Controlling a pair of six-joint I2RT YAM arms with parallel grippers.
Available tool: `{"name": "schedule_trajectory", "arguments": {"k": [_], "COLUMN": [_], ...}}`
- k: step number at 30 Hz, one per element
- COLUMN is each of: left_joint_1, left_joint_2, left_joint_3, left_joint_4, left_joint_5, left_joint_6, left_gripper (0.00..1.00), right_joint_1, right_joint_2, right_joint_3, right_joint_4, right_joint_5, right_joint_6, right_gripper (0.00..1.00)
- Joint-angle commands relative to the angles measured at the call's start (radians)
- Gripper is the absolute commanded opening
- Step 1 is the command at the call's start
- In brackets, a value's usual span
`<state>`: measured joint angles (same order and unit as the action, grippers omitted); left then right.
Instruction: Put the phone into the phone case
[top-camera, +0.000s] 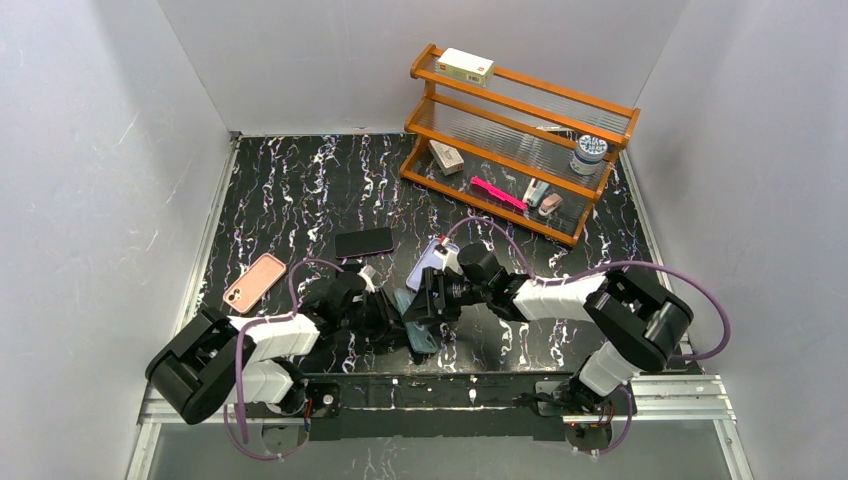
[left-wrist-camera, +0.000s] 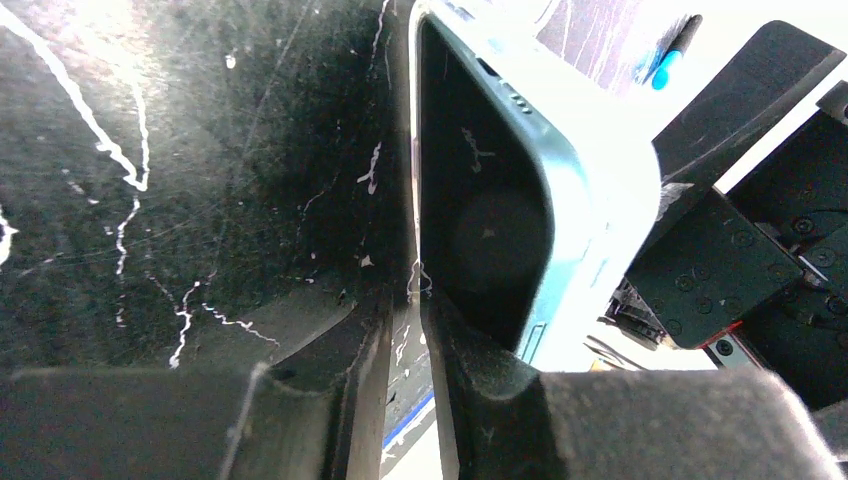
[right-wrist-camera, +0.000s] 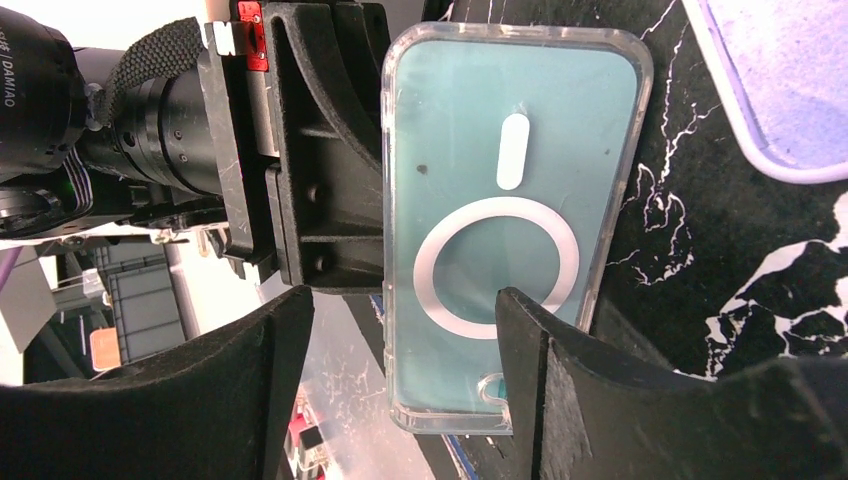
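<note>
The phone case (right-wrist-camera: 480, 110) is clear-rimmed with a teal back and a white ring, and it stands tilted between my two grippers near the table's front (top-camera: 420, 338). The left wrist view shows the dark screen of the phone inside it and its teal rim (left-wrist-camera: 600, 200). My left gripper (left-wrist-camera: 408, 300) is nearly shut, at the case's long side wall; one of its fingers (right-wrist-camera: 330, 150) runs along that edge. My right gripper (right-wrist-camera: 400, 300) is open. It straddles the case's lower end without clamping it, one finger in front of the back. A black phone (top-camera: 363, 241) lies flat further back.
A pink case (top-camera: 255, 282) lies at the left. A lavender case (top-camera: 432, 262) lies just behind the right gripper (top-camera: 428, 300). An orange shelf rack (top-camera: 520, 150) with small items stands at the back right. The table's front edge (top-camera: 440, 378) is close.
</note>
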<state>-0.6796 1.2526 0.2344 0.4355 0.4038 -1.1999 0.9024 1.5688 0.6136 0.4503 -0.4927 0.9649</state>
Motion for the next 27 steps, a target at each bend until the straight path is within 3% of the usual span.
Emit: {"name": "schedule_trajectory", "arguments": {"k": [1, 16, 27], "left_joint_1": [-0.037, -0.091, -0.107], "left_joint_2": [-0.015, -0.04, 0.032], "left_joint_3": [0.095, 0.115, 0.079], "left_joint_4": [0.181, 0.243, 0.249], "left_joint_5": [0.021, -0.026, -0.043], "left_joint_6": [-0.014, -0.006, -0.001], "left_gripper": [0.2, 0.26, 0.23], "right_joint_1": [0.019, 0.019, 0.018], "right_joint_2": [-0.03, -0.11, -0.144], "right_joint_3": [0.022, 0.031, -0.002], "right_joint_4": [-0.037, -0.235, -0.234], "right_joint_5": [-0.025, 0.057, 0.095], "right_joint_6": [-0.023, -0.113, -0.096], "right_gripper": [0.76, 0.76, 0.53]}}
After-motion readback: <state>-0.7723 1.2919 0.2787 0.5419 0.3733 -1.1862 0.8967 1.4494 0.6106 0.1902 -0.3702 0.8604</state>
